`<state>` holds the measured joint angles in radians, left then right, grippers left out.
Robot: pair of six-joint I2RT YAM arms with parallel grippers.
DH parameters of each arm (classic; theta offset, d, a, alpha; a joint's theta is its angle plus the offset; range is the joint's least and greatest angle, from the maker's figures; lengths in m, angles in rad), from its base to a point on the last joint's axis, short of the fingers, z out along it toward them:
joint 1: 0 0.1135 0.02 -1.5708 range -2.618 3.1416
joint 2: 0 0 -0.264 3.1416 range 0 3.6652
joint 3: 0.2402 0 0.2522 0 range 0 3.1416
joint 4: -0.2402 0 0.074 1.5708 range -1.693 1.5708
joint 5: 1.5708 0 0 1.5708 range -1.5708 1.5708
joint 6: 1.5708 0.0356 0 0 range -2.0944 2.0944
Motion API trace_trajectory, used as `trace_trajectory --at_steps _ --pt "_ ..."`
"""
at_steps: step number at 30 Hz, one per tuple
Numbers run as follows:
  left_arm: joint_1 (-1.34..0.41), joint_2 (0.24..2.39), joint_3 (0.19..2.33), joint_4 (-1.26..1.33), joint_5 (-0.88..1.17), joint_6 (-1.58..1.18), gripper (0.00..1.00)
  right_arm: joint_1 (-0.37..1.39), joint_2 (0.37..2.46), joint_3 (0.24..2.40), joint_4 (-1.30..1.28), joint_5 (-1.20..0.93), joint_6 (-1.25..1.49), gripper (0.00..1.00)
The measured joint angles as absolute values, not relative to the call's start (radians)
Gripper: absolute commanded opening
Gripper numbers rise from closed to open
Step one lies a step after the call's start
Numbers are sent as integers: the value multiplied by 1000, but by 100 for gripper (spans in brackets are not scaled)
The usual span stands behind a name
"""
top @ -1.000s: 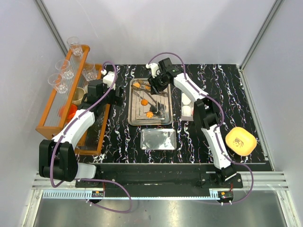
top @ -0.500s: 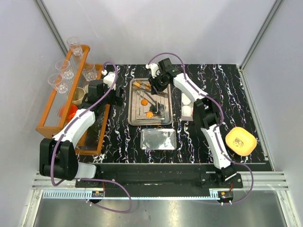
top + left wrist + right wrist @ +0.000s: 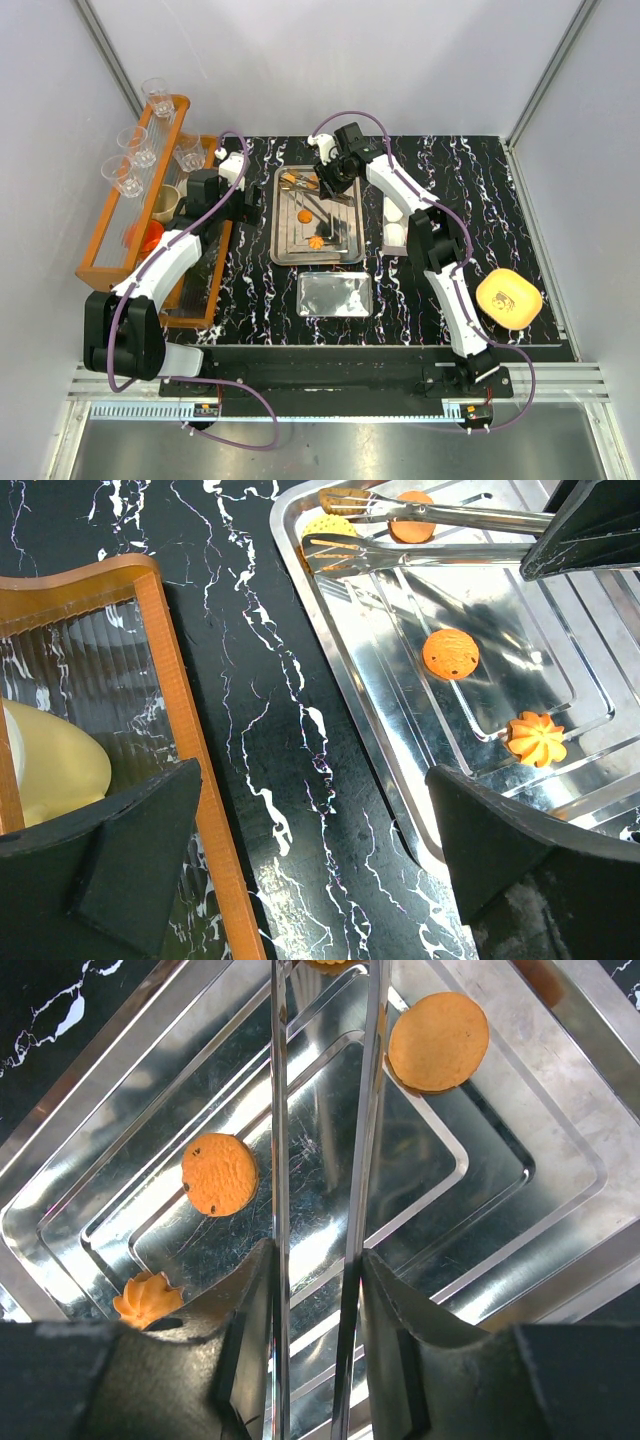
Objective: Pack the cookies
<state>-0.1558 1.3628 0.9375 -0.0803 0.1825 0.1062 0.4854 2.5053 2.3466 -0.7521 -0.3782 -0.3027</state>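
Note:
A steel tray (image 3: 345, 250) holds the cookies: a round orange one (image 3: 304, 214), an orange flower-shaped one (image 3: 316, 241) and others at its far end. My right gripper (image 3: 330, 178) is shut on metal tongs (image 3: 279, 1110). The tong tips reach the tray's far left corner, beside a round orange cookie (image 3: 412, 530) and a yellowish cookie (image 3: 330, 527). The right wrist view shows a round cookie (image 3: 219, 1174), a second (image 3: 438, 1040) and the flower cookie (image 3: 147, 1297) under the tongs. My left gripper (image 3: 310, 870) is open and empty, over the black table between the orange rack and the tray.
An orange rack (image 3: 95, 265) with clear glasses stands at the left; its edge (image 3: 170, 700) shows by my left fingers. A closed flat tin (image 3: 334, 294) lies in front of the tray. White paper cups (image 3: 396, 235) sit right of it. A yellow-orange plate (image 3: 508, 298) lies at the right.
Almost nothing. The right gripper and the tongs have shifted very slightly over the tray's far end. The left arm has not moved.

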Motion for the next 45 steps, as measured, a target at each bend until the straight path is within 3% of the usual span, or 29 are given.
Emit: trace_trajectory --at_steps 25,38,45 --pt "-156 1362 937 -81 183 106 99 485 2377 2292 -760 -350 -294 8" --pt "-156 1354 937 -84 183 106 99 469 2052 1924 -730 -323 -283 8" --pt "-156 1348 937 -89 187 105 99 357 1790 1694 -702 -315 -284 8"
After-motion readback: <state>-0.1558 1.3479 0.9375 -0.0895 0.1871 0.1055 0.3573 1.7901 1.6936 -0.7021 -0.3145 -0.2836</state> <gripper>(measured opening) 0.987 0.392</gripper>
